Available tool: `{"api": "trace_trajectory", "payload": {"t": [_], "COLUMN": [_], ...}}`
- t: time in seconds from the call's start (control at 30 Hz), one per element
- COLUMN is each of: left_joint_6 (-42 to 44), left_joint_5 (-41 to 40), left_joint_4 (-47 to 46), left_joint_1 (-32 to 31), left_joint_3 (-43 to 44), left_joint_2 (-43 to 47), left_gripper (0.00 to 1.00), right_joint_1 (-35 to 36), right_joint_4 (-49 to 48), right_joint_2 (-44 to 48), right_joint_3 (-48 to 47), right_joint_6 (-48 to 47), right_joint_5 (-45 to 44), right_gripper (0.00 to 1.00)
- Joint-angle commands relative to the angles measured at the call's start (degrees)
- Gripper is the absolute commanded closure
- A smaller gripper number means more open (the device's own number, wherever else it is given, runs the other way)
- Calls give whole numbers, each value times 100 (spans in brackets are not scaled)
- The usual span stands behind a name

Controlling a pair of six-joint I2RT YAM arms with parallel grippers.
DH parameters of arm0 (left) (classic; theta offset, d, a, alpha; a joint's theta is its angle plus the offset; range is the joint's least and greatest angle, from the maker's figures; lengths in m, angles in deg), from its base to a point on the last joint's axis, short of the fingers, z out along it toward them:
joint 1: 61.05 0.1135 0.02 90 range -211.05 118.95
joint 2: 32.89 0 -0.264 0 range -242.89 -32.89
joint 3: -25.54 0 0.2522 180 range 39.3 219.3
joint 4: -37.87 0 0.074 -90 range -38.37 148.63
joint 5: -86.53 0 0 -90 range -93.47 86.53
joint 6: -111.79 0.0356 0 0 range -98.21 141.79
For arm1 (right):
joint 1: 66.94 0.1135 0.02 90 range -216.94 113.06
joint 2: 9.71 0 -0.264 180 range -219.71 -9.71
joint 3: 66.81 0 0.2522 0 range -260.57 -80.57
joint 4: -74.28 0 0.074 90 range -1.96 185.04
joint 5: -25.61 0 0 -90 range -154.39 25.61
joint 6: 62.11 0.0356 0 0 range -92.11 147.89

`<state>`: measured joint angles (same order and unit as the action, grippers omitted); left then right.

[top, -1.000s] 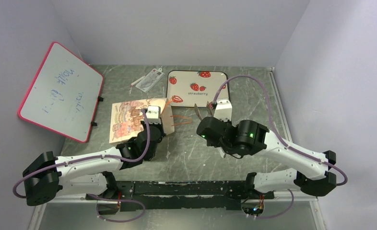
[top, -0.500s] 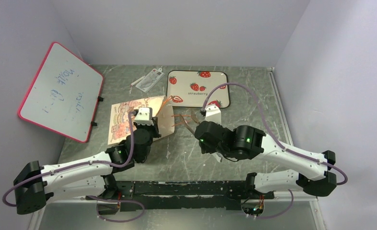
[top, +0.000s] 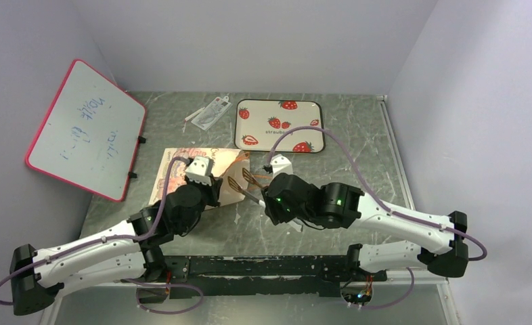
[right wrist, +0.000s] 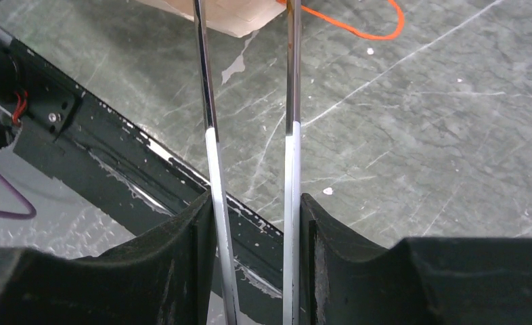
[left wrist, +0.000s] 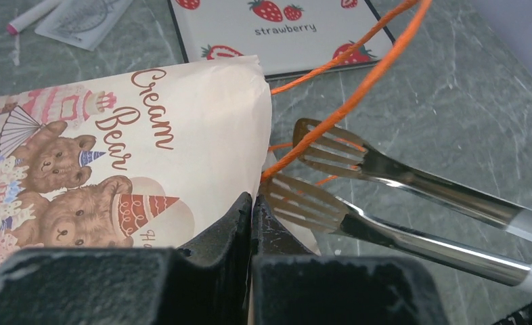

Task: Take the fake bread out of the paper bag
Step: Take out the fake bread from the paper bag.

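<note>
L gripper [left wrist: 251,203] pinched shut on paper bag [left wrist: 148,135] lip; bag dragged nearer, lying flatter. R gripper [right wrist: 253,210] clamping tongs [left wrist: 385,169], tips now swung over to bag mouth. No bread visible yet; reach-in prob next.

Paper bag [left wrist: 182,128]: cream, bear print, "Cream Bear" lettering, lying flat; orange loop handles [left wrist: 363,81] trailing from mouth.

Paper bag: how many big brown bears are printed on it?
2: upper bear beside the "Bear" lettering; lower bear in a red party hat. The left end effector covers part of the bag, so more may be hidden.
</note>
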<state>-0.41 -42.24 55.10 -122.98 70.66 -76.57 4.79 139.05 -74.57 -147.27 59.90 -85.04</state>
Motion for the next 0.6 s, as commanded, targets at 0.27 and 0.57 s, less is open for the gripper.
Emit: {"api": "trace_trajectory", "payload": {"t": [0.27, 0.57], "left_joint_6": [-339, -492], "left_joint_5": [676, 435], "left_joint_4": [1439, 2769], "left_joint_1": [-3, -3], "left_joint_3": [633, 1284], "left_joint_2": [610, 926], "left_gripper": [93, 93], "right_joint_1": [31, 30], "right_joint_4": [-1356, -2131], "right_joint_2": [-121, -396], "right_joint_3": [600, 903], "right_joint_6": [-617, -750], "right_joint_5": [1061, 1577], "right_gripper": [59, 58]}}
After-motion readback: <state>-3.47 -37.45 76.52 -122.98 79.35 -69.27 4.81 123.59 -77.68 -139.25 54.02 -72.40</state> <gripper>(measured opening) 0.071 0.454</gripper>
